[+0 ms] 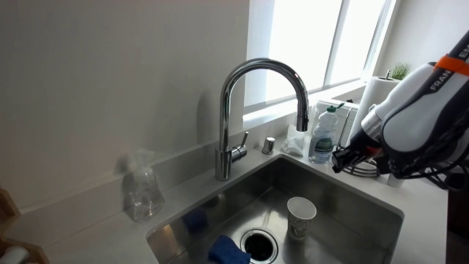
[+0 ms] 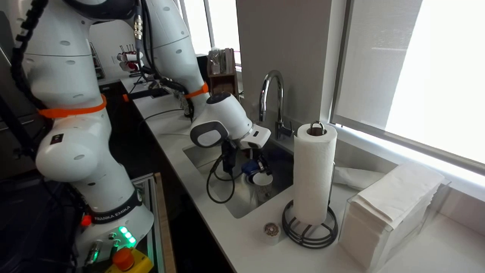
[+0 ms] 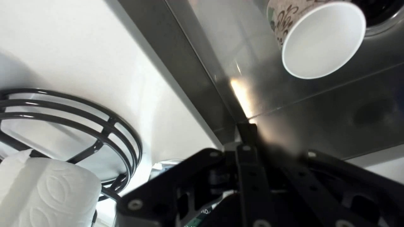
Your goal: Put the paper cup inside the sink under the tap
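One paper cup stands upright in the sink, mouth up.

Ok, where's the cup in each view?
In an exterior view: cup, low, right of centre.
In an exterior view: cup, below centre, slightly right.
In the wrist view: cup, upper right.
Shared landmark: towel roll, right of the cup in both exterior views, lower left in the wrist view.

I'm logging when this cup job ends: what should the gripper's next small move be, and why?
Probably back the gripper away: the paper cup stands upright in the sink, apart from the gripper, and appears below the tap's spout in both exterior views.
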